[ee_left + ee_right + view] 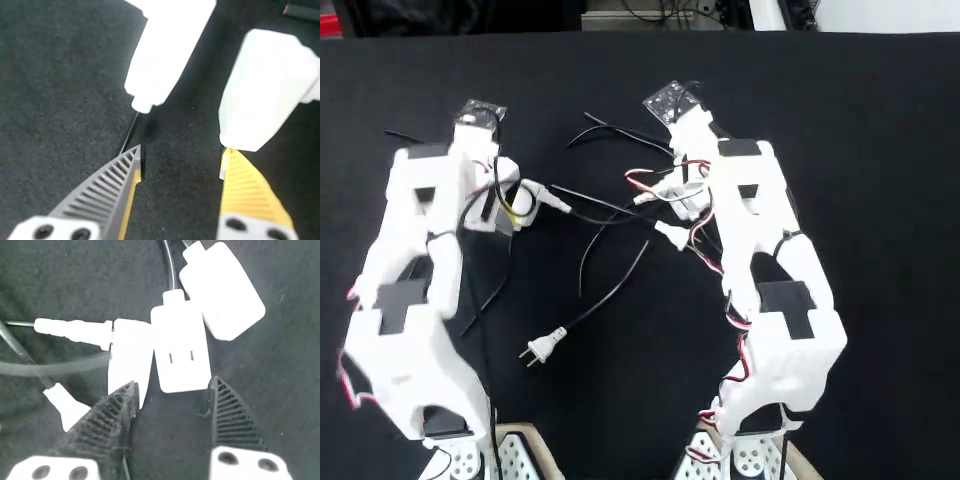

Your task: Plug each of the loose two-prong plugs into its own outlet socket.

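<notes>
Black cloth desk [880, 150] is carrying everything here. One loose plug [545, 347] is lying between the two arms, well apart from both grippers. The right gripper [173, 385] is sitting open, with a two-slot socket [181, 347] just past its fingertips. The left gripper [182, 150] is hanging open too, with white socket bodies [167, 45] just beyond it.
</notes>
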Controlling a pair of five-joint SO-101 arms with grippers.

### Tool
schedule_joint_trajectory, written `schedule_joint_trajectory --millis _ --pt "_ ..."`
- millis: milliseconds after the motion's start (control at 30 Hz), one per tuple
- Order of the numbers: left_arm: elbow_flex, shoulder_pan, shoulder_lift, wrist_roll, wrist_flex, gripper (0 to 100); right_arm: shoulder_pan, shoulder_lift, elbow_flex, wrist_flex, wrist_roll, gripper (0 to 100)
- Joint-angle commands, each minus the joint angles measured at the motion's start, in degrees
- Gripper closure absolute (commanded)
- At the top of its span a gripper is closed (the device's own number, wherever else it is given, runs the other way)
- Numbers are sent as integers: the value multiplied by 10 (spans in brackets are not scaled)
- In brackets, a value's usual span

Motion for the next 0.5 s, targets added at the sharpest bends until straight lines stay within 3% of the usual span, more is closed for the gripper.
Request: schedule_joint_trajectory --millis 0,233,467 --pt "155 -10 -103 5 -106 744 -18 0 -22 0 1 776" --pt "296 -23 -198 -44 -171 747 -47 -37 -19 57 1 776" --pt "330 -68 -222 -69 -172 748 -81 0 7 -9 0 776"
